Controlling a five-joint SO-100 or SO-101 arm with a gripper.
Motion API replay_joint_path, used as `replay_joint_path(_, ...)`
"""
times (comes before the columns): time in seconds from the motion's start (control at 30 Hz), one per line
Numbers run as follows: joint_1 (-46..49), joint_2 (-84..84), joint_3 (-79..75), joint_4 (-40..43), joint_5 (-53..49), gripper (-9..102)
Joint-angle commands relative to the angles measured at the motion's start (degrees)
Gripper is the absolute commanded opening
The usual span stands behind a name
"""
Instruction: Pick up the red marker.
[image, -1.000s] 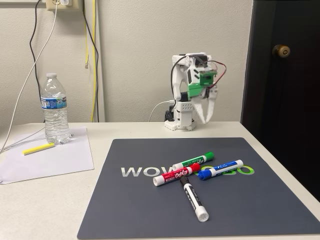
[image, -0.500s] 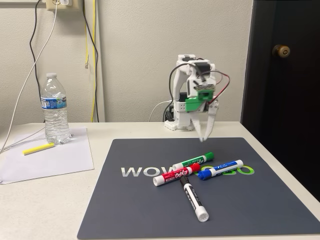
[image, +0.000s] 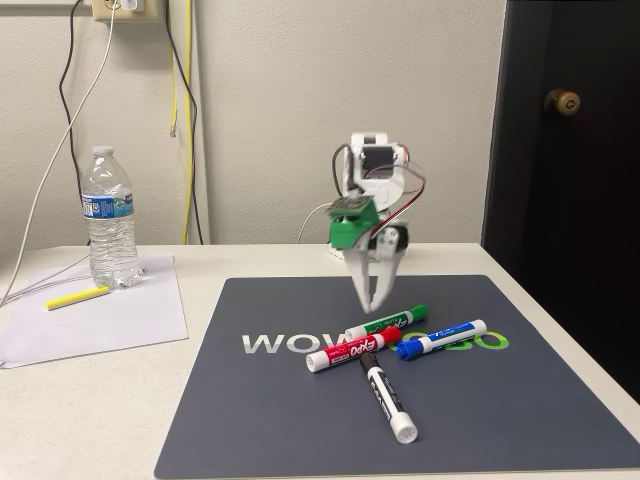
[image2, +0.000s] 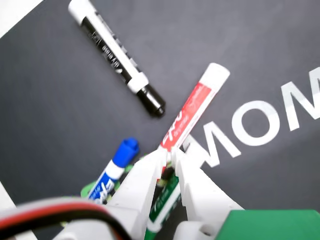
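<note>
The red marker (image: 350, 349) lies on the dark mat (image: 270, 420), red cap toward the green marker (image: 388, 322) and touching it. A blue marker (image: 441, 338) and a black marker (image: 386, 395) lie close by. My gripper (image: 371, 298) hangs point-down just above the mat, behind the green marker, shut with nothing in it. In the wrist view the white fingers (image2: 142, 177) come in from the bottom, and the gripper (image2: 171, 151) tips sit over the red marker's (image2: 192, 112) cap end. The green marker (image2: 161, 206) shows beneath them, with the blue marker (image2: 114, 166) left and the black marker (image2: 116, 56) above.
A water bottle (image: 110, 218) stands at the left on white paper (image: 100, 322) with a yellow highlighter (image: 77, 297). Cables hang down the wall behind. A dark door (image: 570, 180) borders the table's right side. Bare mat surrounds the markers.
The arm has unfolded from its pose at the back, reaching forward and down. The gripper swung left and now hangs just above the markers, its fingers still shut.
</note>
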Motion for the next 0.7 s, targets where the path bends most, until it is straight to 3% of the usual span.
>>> replay_joint_path(0.0,1.6,-7.9,-21.2,7.4,1.5,0)
replay_joint_path(0.47,4.0,-10.5,-21.1,5.3,9.1,0)
replay_joint_path(0.67,3.6,-11.6,-21.1,4.8,10.5,12)
